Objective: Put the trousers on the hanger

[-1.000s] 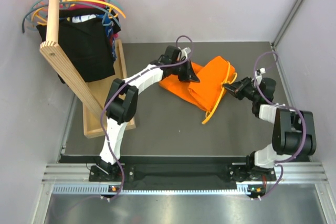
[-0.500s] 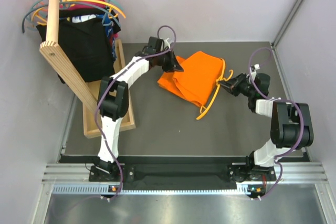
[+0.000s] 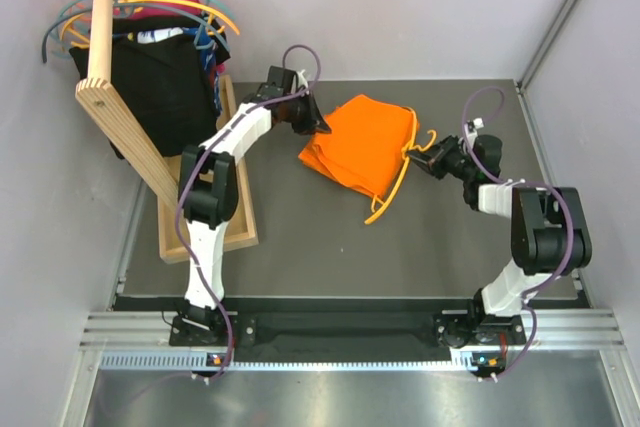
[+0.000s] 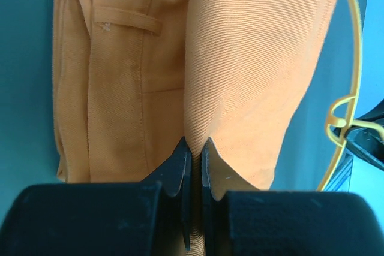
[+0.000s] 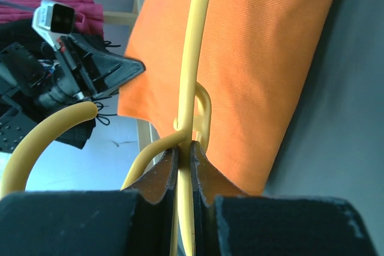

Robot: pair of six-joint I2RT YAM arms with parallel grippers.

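Threading the orange trousers [image 3: 362, 142], folded at mid-table, onto the amber hanger [image 3: 393, 185] along their right edge, we want the left gripper [image 4: 193, 148], clenched on a cloth fold, pulling evenly while the right gripper [image 5: 183, 149], clamped on the hanger, holds it steady.

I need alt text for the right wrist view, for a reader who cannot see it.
The right gripper is shut on the yellow hanger, which lies across the orange trousers. The left gripper meets their far edge.
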